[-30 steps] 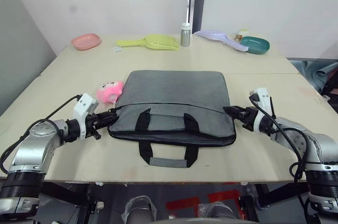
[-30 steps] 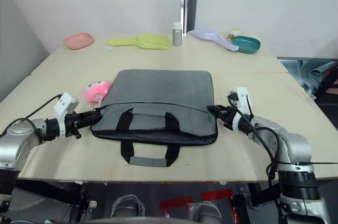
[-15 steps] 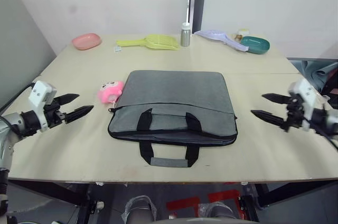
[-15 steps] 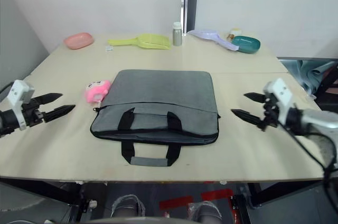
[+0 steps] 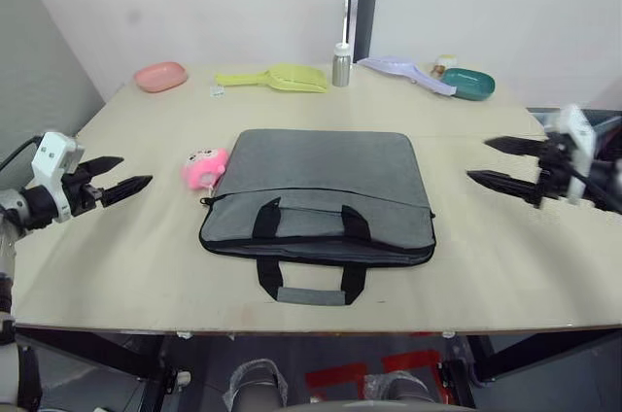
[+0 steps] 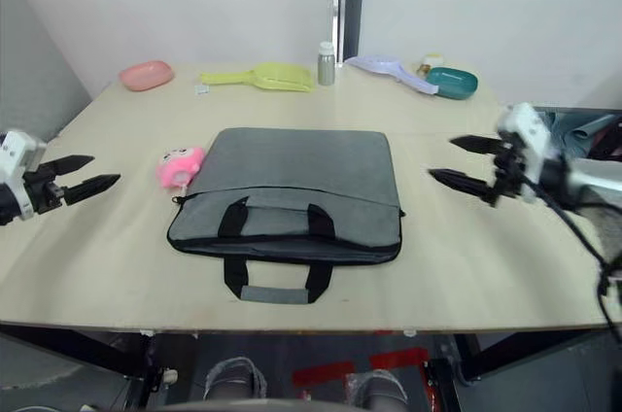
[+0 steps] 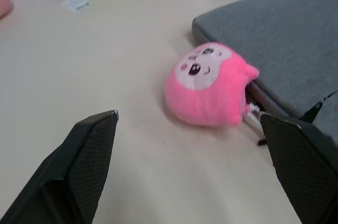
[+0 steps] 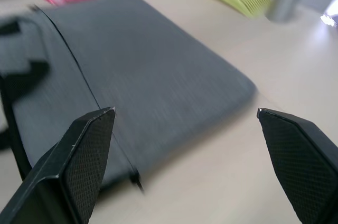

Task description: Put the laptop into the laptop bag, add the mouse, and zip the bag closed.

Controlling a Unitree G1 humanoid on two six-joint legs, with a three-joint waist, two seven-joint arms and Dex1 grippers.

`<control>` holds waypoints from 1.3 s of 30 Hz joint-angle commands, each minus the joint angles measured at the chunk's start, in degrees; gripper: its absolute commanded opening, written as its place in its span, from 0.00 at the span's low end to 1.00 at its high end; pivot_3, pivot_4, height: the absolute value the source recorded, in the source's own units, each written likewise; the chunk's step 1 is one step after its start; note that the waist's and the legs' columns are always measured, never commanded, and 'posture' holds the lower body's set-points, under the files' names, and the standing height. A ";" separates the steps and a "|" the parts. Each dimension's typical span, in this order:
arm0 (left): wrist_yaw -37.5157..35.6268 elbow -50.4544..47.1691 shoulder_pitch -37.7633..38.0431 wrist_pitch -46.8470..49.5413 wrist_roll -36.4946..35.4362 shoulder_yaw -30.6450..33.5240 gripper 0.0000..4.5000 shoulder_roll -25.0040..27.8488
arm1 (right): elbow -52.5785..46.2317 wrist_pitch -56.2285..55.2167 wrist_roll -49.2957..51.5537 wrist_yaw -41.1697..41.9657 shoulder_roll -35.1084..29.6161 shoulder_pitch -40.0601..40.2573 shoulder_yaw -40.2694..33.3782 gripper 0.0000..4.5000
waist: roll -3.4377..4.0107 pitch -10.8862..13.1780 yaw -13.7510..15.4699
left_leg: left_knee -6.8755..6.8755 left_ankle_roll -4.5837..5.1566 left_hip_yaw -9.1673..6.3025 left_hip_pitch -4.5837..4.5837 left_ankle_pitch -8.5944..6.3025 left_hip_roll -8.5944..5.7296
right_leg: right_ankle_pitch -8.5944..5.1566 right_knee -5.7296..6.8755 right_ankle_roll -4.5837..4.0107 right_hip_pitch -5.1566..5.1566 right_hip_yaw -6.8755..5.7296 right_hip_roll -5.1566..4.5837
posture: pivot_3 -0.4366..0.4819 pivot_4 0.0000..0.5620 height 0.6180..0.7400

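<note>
Grippers [image 5: 124,173] [image 5: 498,161] open – bag [image 5: 319,196] flat on table [image 5: 146,266].

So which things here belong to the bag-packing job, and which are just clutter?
Job: laptop bag, pink toy, left claw, right claw.

Clutter: pink dish, yellow scoop, metal bottle, lilac scoop, teal dish.

- No text, brand, number or sign can be read on anything here.
- The small white tag [image 5: 216,90] lying on the table beside the yellow-green plastic scoop [image 5: 273,76] is too small to read.
</note>
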 commanded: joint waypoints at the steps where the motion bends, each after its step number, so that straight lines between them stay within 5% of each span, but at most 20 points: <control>1: -0.38 0.76 -3.76 -0.66 0.92 -2.36 1.00 -1.29 | -5.58 1.51 0.94 -3.86 7.53 -5.73 6.86 0.94 | 0.00 -0.01 0.07 | 0.03 0.00 0.00 0.00 0.00 0.00 | 0.00 0.03 0.00 0.00 0.01 0.00 | 0.48 0.27 1.00; 4: -0.09 3.43 -8.67 -1.20 2.73 -5.26 1.00 -2.99 | -5.75 -0.37 -3.07 -6.54 17.07 -10.86 15.82 0.76 | 0.00 0.00 0.04 | 0.10 -0.02 -0.01 -0.03 0.01 -0.02 | 0.00 0.15 -0.01 -0.05 0.02 -0.01 | 0.48 0.27 1.00; 14: 6.99 18.29 -22.22 -7.68 10.98 -11.83 1.00 -10.07 | 6.69 -7.93 -15.66 -8.39 30.67 -15.61 29.89 0.01 | -0.06 0.01 0.52 | 0.07 -0.13 -0.29 -0.37 0.00 -0.07 | -0.06 0.00 -0.14 -0.11 -0.27 -0.05 | 0.48 0.27 1.00; 32: 10.24 33.34 -26.60 -10.04 19.36 -16.47 1.00 -14.56 | 16.08 -13.14 -26.69 -7.49 32.29 -13.07 34.60 0.01 | -0.18 0.05 0.26 | 0.05 -0.21 -0.51 -0.07 0.00 -0.06 | -0.03 -0.04 -0.11 0.34 -0.42 -0.04 | 0.48 0.27 1.00; 39: 9.70 33.78 -26.76 -10.81 19.57 -16.05 0.49 -14.42 | 15.99 -13.26 -27.30 -7.51 32.45 -12.84 33.99 0.00 | -0.18 0.05 0.23 | 0.05 -0.22 -0.52 -0.08 0.00 -0.06 | -0.03 -0.06 -0.12 0.34 -0.43 -0.03 | 0.48 0.27 1.00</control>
